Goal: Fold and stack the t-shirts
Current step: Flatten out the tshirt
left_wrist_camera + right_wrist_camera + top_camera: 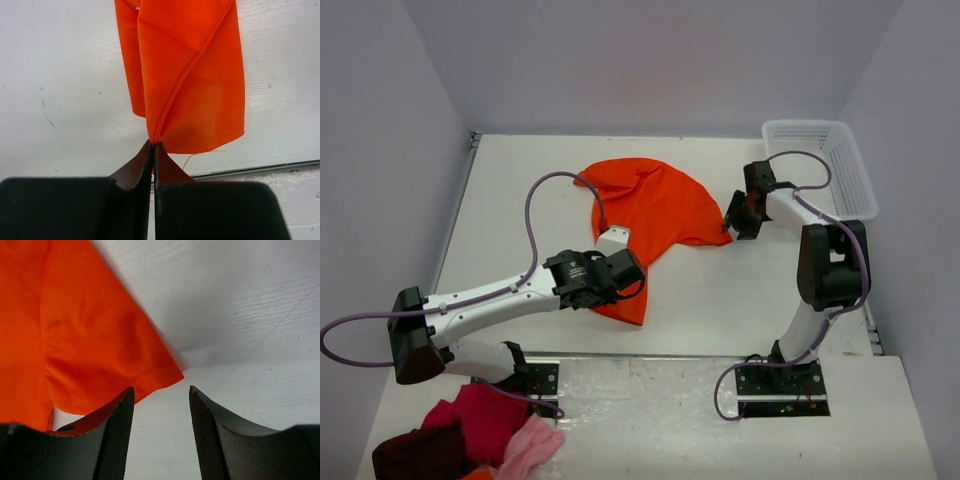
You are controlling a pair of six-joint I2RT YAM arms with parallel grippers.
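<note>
A bright orange t-shirt (655, 215) lies crumpled on the white table, running from the middle back down toward the front. My left gripper (620, 268) is shut on a lower edge of the shirt; in the left wrist view the cloth (190, 75) hangs bunched from the closed fingertips (154, 146). My right gripper (734, 222) is open and empty just right of the shirt's sleeve. In the right wrist view the sleeve hem (150, 375) lies just ahead of the left finger (117, 435), with bare table between the fingers (161, 390).
A white mesh basket (825, 165) stands at the back right corner. A pile of red, maroon and pink clothes (470, 435) lies at the front left, off the table. Purple cables run along both arms. Grey walls close in the table.
</note>
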